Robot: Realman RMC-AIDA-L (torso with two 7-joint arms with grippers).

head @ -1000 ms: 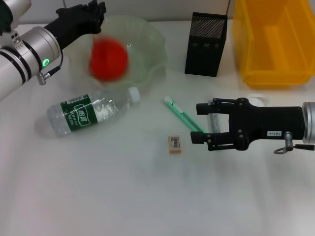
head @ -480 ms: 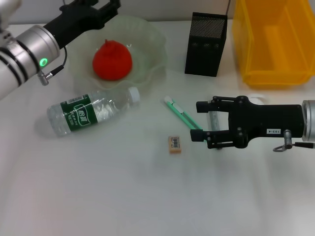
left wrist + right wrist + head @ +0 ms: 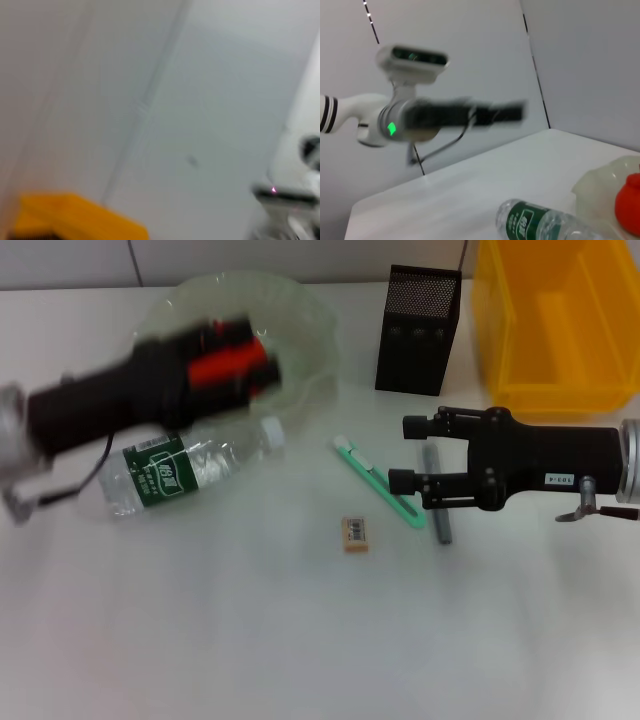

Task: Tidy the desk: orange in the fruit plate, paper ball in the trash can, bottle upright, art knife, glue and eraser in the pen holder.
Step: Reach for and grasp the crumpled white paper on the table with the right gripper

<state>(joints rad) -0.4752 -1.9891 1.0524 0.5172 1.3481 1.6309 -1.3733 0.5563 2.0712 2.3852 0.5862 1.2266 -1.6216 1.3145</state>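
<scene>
The orange (image 3: 222, 367) (image 3: 630, 204) lies in the pale-green fruit plate (image 3: 305, 315) (image 3: 594, 186). My left arm sweeps blurred across the plate, and its gripper (image 3: 252, 348) (image 3: 512, 113) is above the orange. The bottle (image 3: 178, 472) (image 3: 532, 226) lies on its side in front of the plate. My right gripper (image 3: 400, 453) hangs open just right of the mint-green art knife (image 3: 375, 482), over the grey glue (image 3: 437, 508). The tan eraser (image 3: 355, 533) lies nearer me. The black pen holder (image 3: 418, 332) and the yellow trash can (image 3: 555, 325) (image 3: 75, 216) stand at the back. No paper ball shows.
White desk (image 3: 250, 640) stretches bare toward me. The pen holder stands close to the trash can's left wall. In the right wrist view, the left wrist camera sits on top of my left arm.
My left arm has swung from behind the plate's far left down across the plate. The orange has settled in the plate. The right gripper drew back slightly, uncovering the glue.
</scene>
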